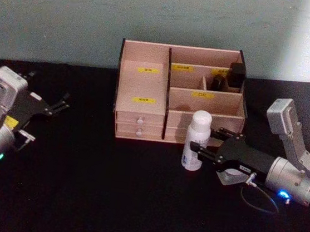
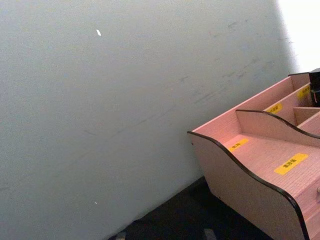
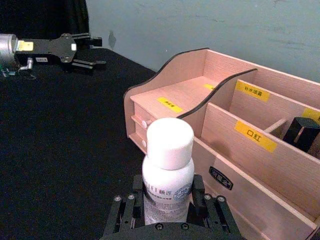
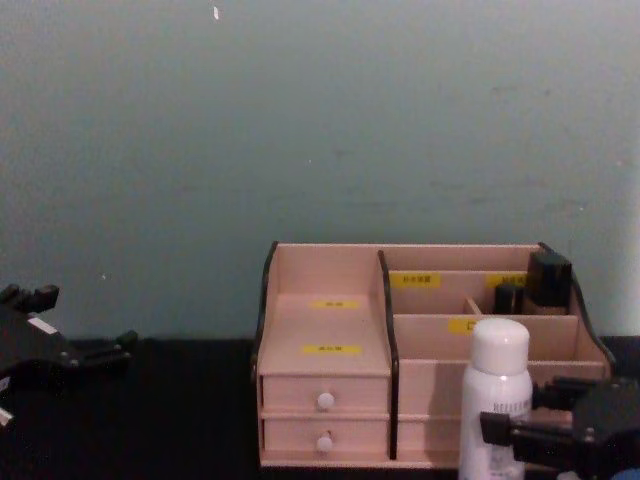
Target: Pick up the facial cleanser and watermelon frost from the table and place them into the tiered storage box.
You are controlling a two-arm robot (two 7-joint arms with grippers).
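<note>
Since the facial cleanser (image 1: 198, 139), a white bottle with a white cap, stands upright on the worktop (image 1: 107, 189) just in front of the tiered storage box (image 1: 198, 103), the lift should go straight up until the base clears the front wall, then forward over an open compartment. The right hand (image 1: 202, 144) is clamped on the bottle's middle, so tilt is the risk. The bottle's print is unreadable; one yellow label (image 3: 255, 136) reads 口红. The left hand (image 1: 55, 106) is parked at the left, fingers apart.
</note>
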